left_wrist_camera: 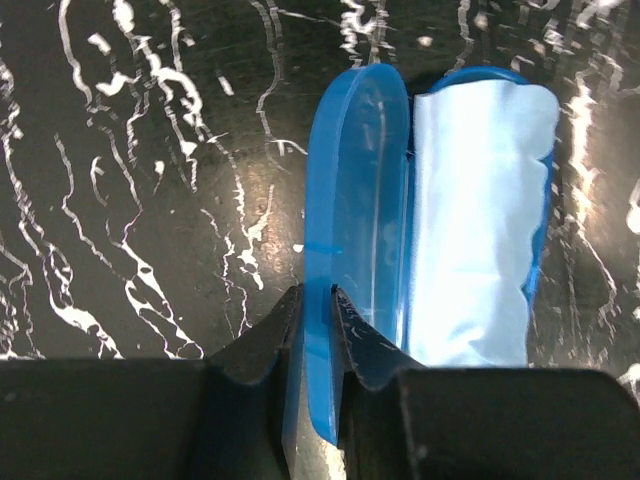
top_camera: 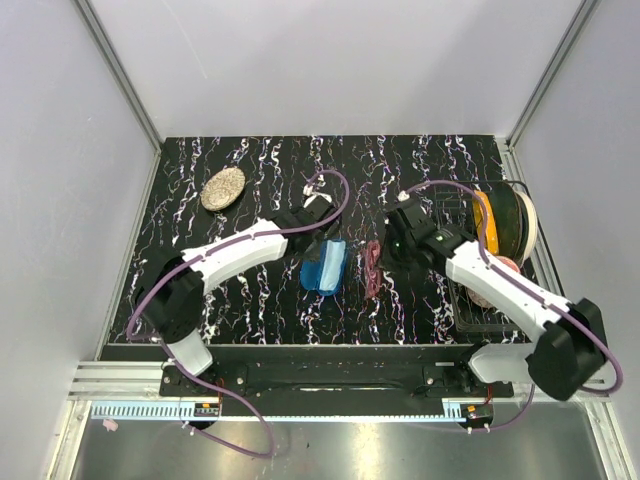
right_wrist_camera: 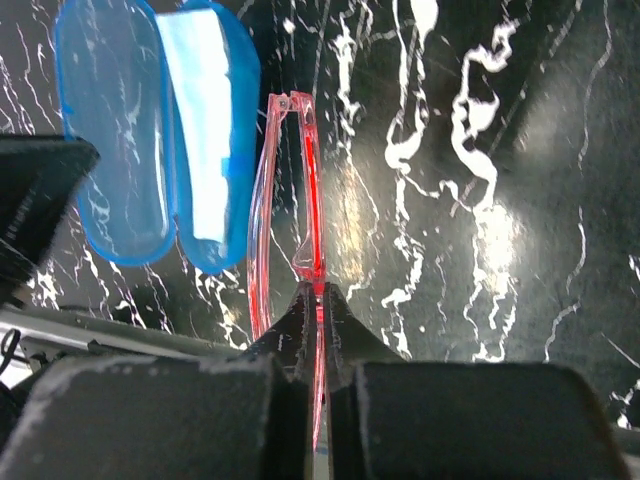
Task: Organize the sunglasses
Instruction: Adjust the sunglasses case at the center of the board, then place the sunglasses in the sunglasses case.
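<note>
The sunglasses, thin pink-red frame, stand on edge on the black marbled table just right of the open blue case. My right gripper is shut on the sunglasses at the frame's middle. The case lies open beside them, a light blue cloth in one half. My left gripper is shut on the rim of the case's empty half; the cloth fills the other half.
A beige oval object lies at the back left. A black wire rack at the right edge holds orange and white plates. The table's front edge runs by the arm bases.
</note>
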Robot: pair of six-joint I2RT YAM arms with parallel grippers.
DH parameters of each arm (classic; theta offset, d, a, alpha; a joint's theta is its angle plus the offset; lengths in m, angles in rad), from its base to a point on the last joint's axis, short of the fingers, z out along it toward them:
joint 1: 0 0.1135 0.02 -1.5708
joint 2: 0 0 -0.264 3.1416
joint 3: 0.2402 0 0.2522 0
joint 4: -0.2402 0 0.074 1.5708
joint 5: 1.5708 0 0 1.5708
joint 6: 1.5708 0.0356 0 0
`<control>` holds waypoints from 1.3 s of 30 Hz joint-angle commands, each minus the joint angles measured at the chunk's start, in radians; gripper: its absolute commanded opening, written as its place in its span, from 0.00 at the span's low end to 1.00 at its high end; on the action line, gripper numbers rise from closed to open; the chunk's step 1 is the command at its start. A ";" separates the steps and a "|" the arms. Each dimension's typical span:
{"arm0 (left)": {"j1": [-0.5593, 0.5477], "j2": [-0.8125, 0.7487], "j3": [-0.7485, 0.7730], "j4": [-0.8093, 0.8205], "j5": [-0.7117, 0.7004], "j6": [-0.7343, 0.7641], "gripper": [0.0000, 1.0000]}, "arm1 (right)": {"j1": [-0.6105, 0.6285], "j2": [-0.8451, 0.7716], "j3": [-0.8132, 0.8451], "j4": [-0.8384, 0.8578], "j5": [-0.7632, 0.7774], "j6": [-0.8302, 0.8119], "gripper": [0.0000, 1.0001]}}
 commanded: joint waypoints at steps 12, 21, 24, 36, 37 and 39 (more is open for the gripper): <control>-0.036 0.087 0.081 -0.126 -0.286 -0.281 0.00 | 0.115 0.283 0.127 0.320 0.087 0.005 0.00; -0.036 0.084 0.081 -0.115 -0.279 -0.272 0.06 | 0.115 0.222 0.035 0.440 0.069 0.037 0.00; -0.036 0.081 0.075 -0.101 -0.271 -0.262 0.11 | 0.114 0.209 0.030 0.431 0.087 0.028 0.00; -0.034 0.108 0.045 -0.043 -0.237 -0.237 0.15 | 0.114 0.235 -0.017 0.479 0.054 0.016 0.00; -0.034 0.110 0.043 -0.038 -0.236 -0.235 0.16 | 0.115 0.240 -0.018 0.486 0.054 0.016 0.00; -0.033 0.112 0.037 -0.029 -0.230 -0.232 0.17 | 0.114 0.255 -0.021 0.500 0.043 0.014 0.00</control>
